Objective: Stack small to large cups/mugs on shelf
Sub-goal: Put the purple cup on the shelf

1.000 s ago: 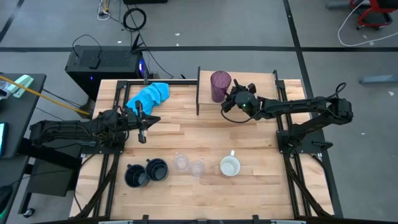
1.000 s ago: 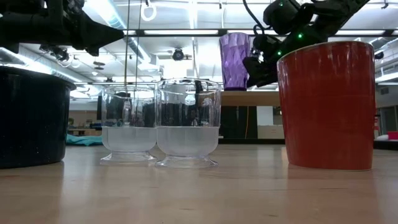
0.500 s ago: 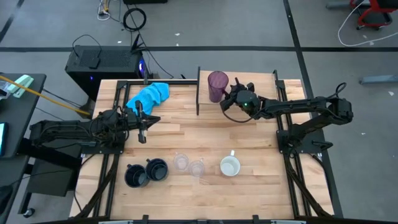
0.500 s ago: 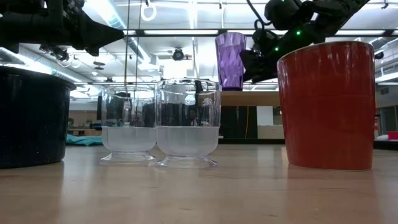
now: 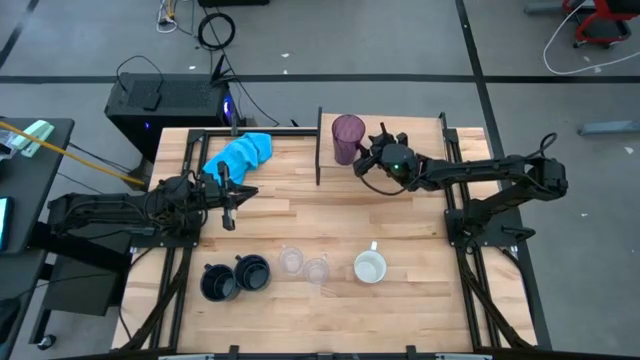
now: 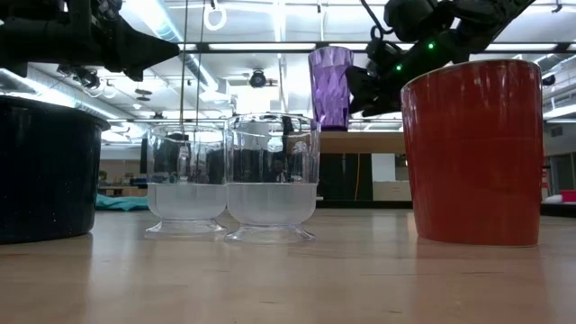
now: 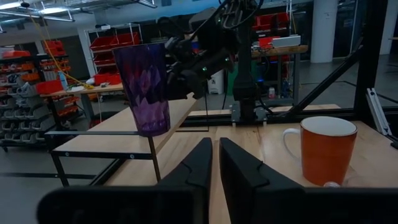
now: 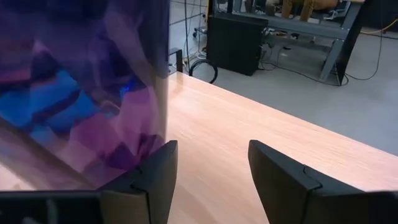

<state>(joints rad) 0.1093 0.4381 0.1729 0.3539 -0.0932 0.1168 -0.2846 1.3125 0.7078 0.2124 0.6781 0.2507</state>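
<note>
The tumbler (image 5: 348, 136) stood upright on the shelf (image 5: 400, 150), nearer the dark panel (image 5: 319, 147) than a second earlier. The right gripper (image 5: 367, 160) had moved along just beside it, fingers apart and empty. The left gripper (image 5: 232, 193) hung over the desk (image 5: 300, 215) near the blue cloth (image 5: 240, 153), fingers nearly together, unmoved. Mugs and glasses remained along the front edge.

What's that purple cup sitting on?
The purple tumbler stands on a raised light-wood shelf, near its edge, with the open right gripper beside it. Its base hides the spot directly underneath.
</note>
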